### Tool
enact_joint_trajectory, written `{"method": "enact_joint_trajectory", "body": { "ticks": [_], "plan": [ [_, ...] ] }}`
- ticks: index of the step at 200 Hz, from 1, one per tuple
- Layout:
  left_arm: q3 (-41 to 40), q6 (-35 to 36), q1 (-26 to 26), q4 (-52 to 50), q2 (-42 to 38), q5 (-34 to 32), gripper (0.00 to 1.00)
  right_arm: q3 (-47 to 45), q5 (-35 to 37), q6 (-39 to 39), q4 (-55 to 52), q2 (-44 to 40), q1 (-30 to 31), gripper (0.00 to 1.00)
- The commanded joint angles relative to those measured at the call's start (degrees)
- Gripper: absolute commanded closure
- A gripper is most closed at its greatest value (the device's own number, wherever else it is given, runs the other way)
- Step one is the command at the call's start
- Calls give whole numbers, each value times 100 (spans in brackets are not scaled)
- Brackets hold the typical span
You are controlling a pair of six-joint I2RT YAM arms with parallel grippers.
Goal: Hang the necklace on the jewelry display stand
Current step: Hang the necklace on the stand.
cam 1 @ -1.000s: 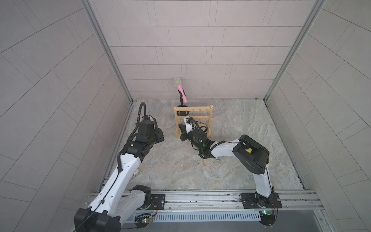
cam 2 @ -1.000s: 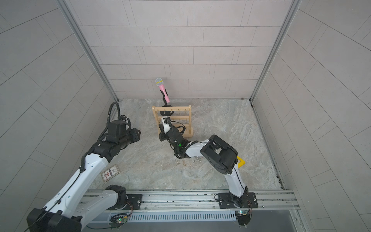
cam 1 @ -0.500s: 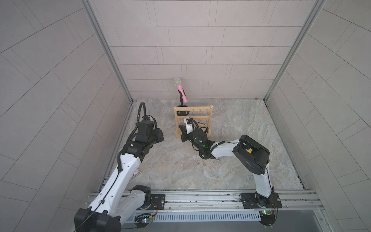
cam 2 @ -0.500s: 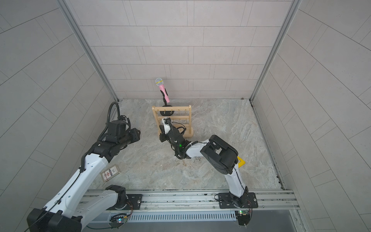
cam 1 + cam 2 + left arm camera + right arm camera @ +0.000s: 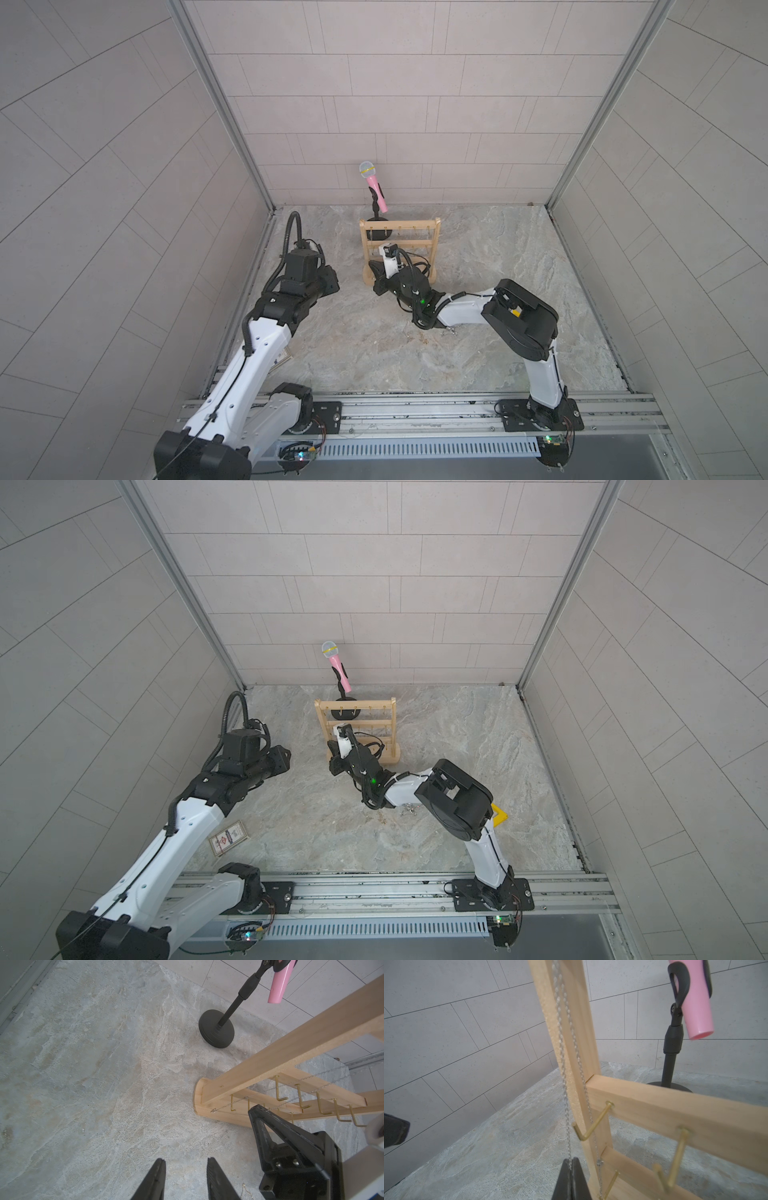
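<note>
A grey stone table top (image 5: 353, 345) with pale tiled walls (image 5: 415, 104) all round is seen in both top views. The wooden jewelry display stand (image 5: 399, 225) is set near the back, just in front of a pink microphone (image 5: 376, 189) on a black stand. The right gripper (image 5: 372, 268) is held low against the front of the display stand. The left gripper (image 5: 331, 282) is held off to the side, apart from it. A pack of cards (image 5: 228, 838) can be seen near the front. In the left wrist view, the left gripper's fingers are seen apart with nothing between them. The thin silver necklace (image 5: 228, 1104) is seen pulled in a line past the gold hooks (image 5: 277, 1088). In the right wrist view, the right gripper's tips are pressed together on the necklace. The chain is stretched up along a side post (image 5: 584, 1032). Its far end is cut off, so the hook it sits on cannot be told. If the chain is pulled too hard, the light stand could be tipped over. The chain could also be caught on the wrong hook. If it is let go before it is looped on, it could be dropped on the table. No box, bowl or tray is seen, so nothing is held inside anything.
</note>
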Motion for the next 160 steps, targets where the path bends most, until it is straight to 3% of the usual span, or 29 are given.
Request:
{"method": "enact_joint_trajectory", "body": {
  "ticks": [1,160],
  "plan": [
    [-67,-32,40,116,-17,-3,62,-16,76,32,-54,-254,-27,100],
    [-76,-28,61,118,-18,7,62,-105,210,121,-86,-245,-155,100]
  ]
}}
